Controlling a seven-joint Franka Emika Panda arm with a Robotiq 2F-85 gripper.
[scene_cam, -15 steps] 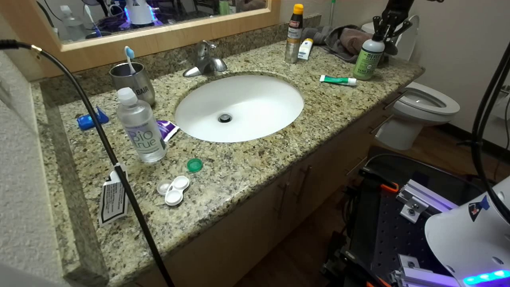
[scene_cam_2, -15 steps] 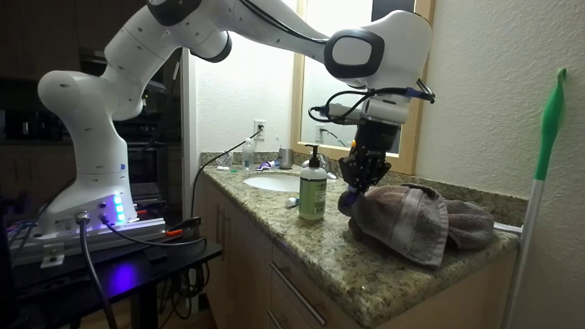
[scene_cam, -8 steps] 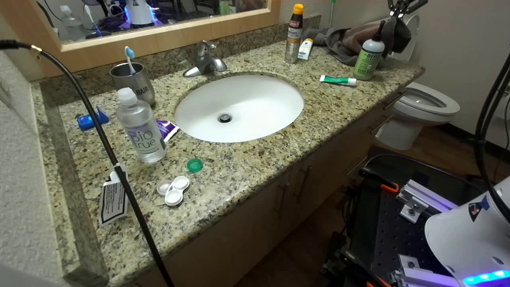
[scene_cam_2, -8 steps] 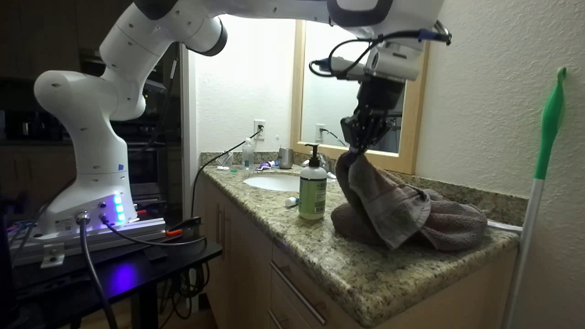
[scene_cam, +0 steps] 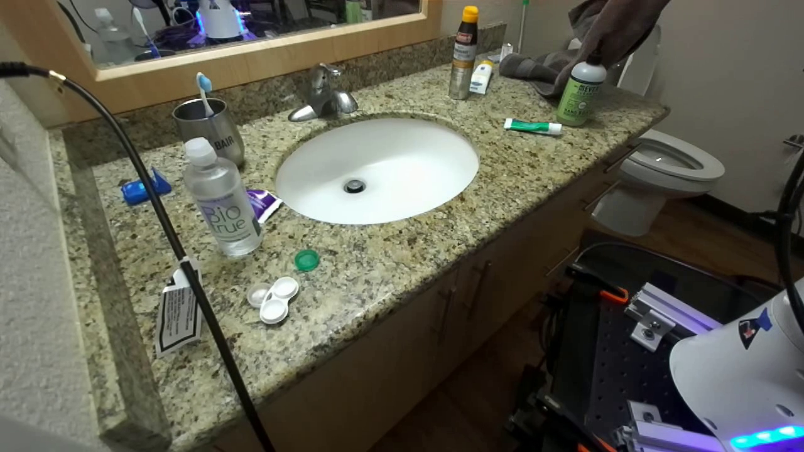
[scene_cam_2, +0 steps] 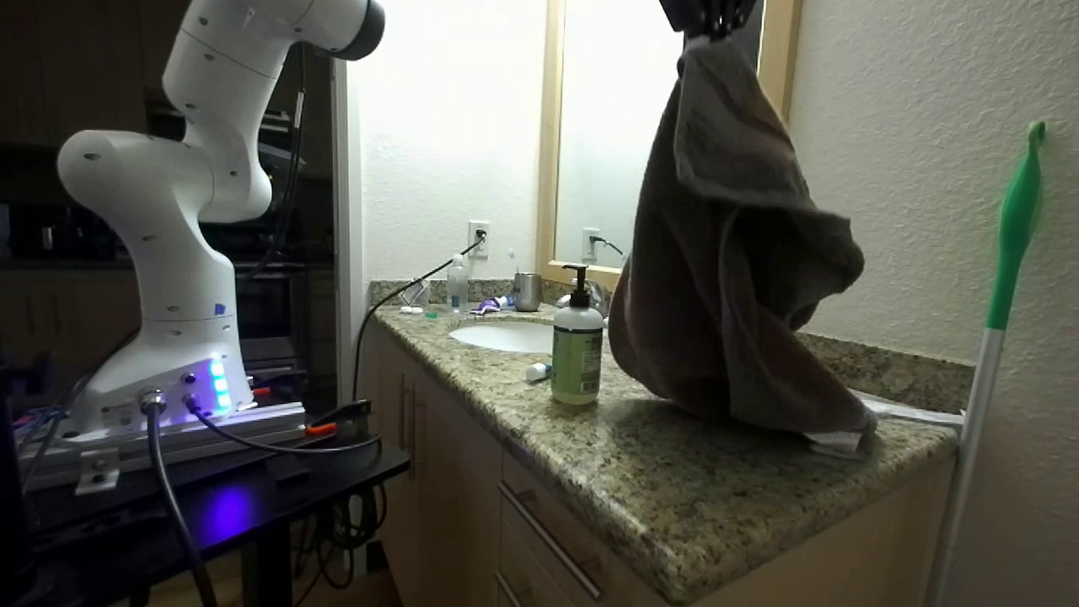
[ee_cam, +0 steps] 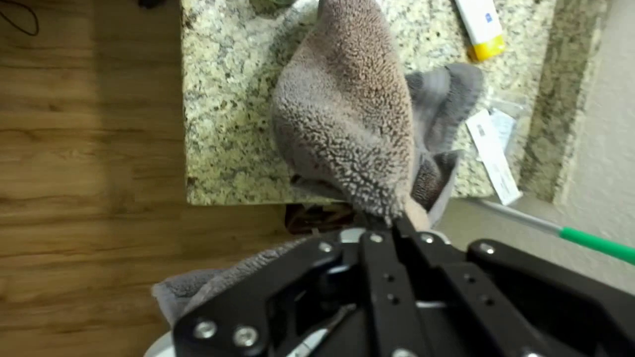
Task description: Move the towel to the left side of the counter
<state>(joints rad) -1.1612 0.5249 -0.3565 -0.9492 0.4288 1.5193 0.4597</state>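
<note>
Black Robotiq gripper [ee_cam: 398, 228] clamped on the grey-brown hand towel [scene_cam_2: 670, 295], jaws pinched together at its top. Towel hangs down, lower folds touching the granite counter [scene_cam_2: 649, 480] at the end near the toilet [scene_cam: 641, 194]. Hand-soap pump bottle [scene_cam_2: 577, 354] upright just beside it; green-and-white tube [scene_cam: 532, 127] lies between bottle and oval sink [scene_cam: 402, 154].

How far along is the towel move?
Done: the gripper is shut on the towel. In hand: the lift, with a lower fold seemingly on the counter. Left: the leftward carry and release; the towel hangs near the soap bottle, not yet past the sink.
</note>
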